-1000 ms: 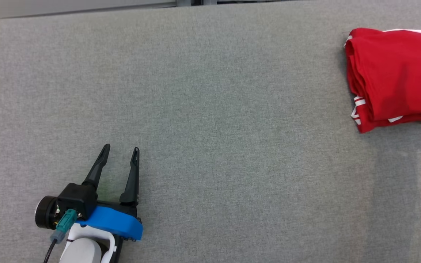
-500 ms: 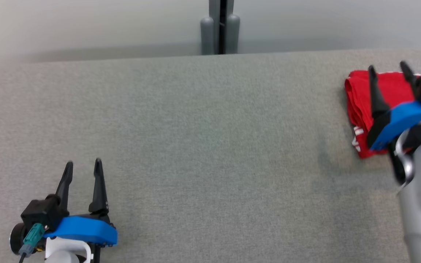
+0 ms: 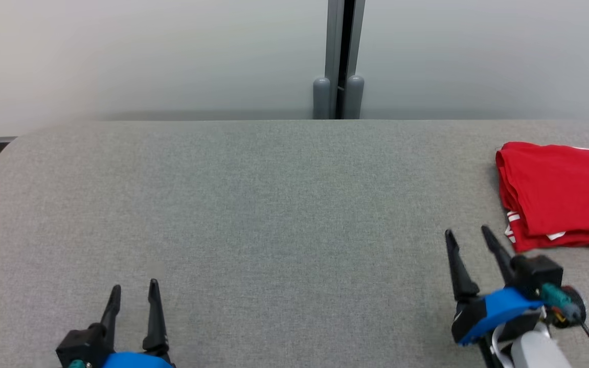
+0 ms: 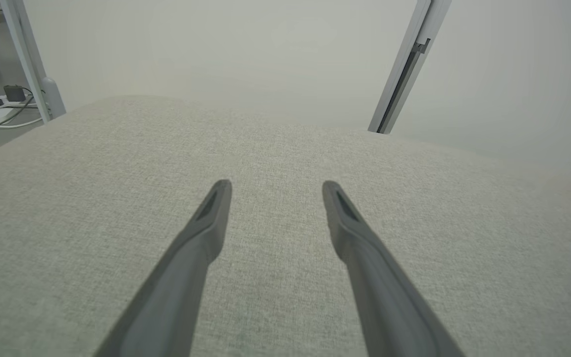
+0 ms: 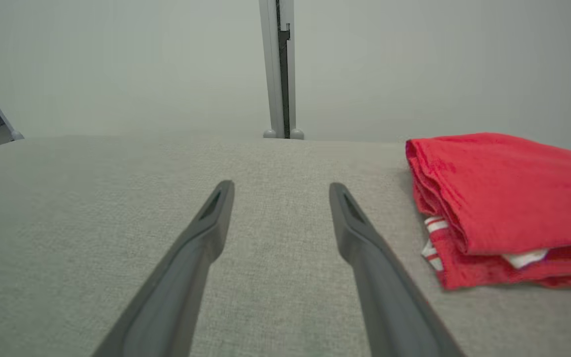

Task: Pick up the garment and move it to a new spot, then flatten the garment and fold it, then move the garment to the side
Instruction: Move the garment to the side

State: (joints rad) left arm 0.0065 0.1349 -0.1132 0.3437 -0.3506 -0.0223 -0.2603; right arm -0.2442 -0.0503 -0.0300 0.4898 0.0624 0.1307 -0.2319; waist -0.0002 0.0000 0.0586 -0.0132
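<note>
Head view looks forward and down from above over the grey table [image 3: 274, 204] toward the partition post [image 3: 343, 56]; both wrist views skim low across that table toward its far edge, the right one nearest the red garment [image 5: 503, 198], which the head view shares at right.

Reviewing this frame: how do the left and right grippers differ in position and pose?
The right gripper sits close beside the folded red garment; the left gripper is far across the grey surface from it. In the head view, the right gripper leans left; the left gripper points nearly straight up. Both have jaws open, holding nothing.
</note>
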